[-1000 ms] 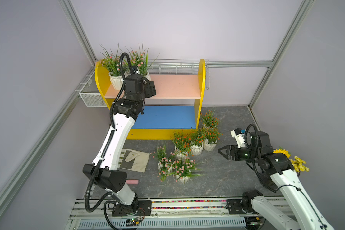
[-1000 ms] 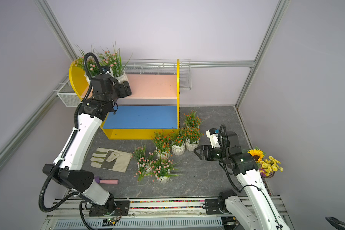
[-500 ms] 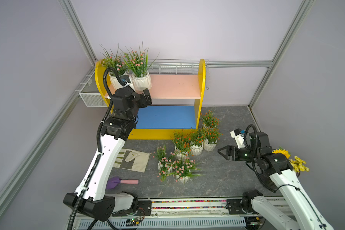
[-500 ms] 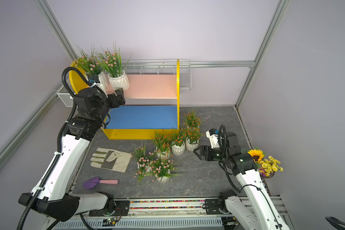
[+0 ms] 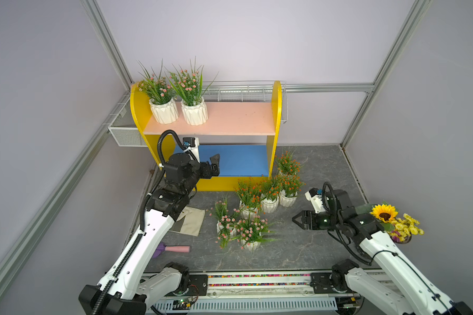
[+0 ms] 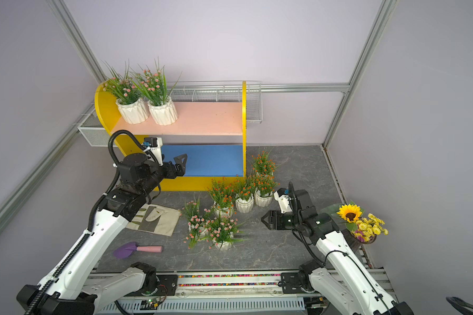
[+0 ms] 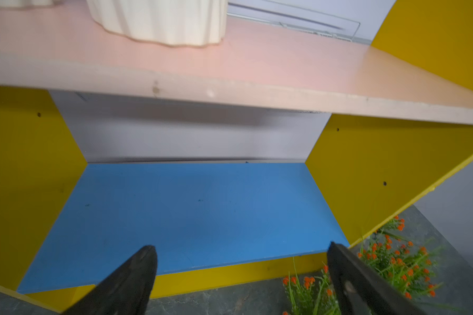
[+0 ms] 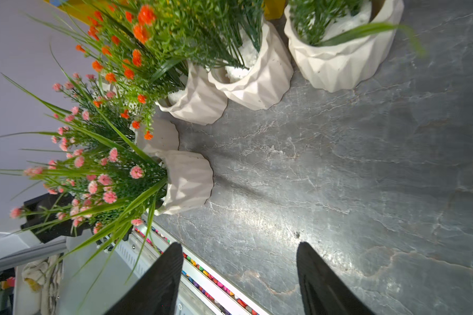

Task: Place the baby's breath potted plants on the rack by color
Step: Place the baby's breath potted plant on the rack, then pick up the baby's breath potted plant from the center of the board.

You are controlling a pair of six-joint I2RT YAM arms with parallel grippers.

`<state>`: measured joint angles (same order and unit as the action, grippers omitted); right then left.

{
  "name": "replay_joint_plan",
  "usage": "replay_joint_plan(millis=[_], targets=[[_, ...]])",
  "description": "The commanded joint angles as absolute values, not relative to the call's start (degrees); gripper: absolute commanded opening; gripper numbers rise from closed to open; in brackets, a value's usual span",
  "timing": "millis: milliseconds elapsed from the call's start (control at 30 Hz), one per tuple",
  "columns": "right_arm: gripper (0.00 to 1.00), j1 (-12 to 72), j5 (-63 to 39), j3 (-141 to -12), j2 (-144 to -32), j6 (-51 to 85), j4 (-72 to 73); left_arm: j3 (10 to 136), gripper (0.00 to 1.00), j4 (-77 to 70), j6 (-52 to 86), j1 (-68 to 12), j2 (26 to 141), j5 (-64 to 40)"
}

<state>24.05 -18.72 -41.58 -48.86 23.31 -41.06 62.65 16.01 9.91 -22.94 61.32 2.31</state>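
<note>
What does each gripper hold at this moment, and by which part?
Nothing is held. The left gripper has open, empty jaws before the blue lower board; the right gripper has open, empty jaws, apart from the pink-flowered pot.

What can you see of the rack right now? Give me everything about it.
The rack looks like painted wood: two rounded yellow side panels, a pale pink upper board, a blue lower board and a yellow front strip. It stands upright on the grey floor against the back wall. Two pink-blossom pots sit side by side at the left arm's end of the upper board; the lower board is bare. The open left gripper hangs before the lower board, apparently not touching.
</note>
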Motion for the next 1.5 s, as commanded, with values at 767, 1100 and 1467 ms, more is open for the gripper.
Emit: replay_joint_plan(millis=[767,1100,1467], targets=[[0.45,44.8,-5.3,-37.1,-65.8,34.1,-18.2,39.8,1.0,4.3,13.7,-26.7,51.0,-8.7],[0.38,50.2,-4.7,-41.5,-71.1,33.9,-16.0,40.4,1.0,5.5,13.3,-26.6,50.2,-7.7],[0.33,54.1,-3.7,-44.0,-74.2,34.1,-16.1,40.9,1.0,6.3,13.0,-26.7,50.0,-7.1]])
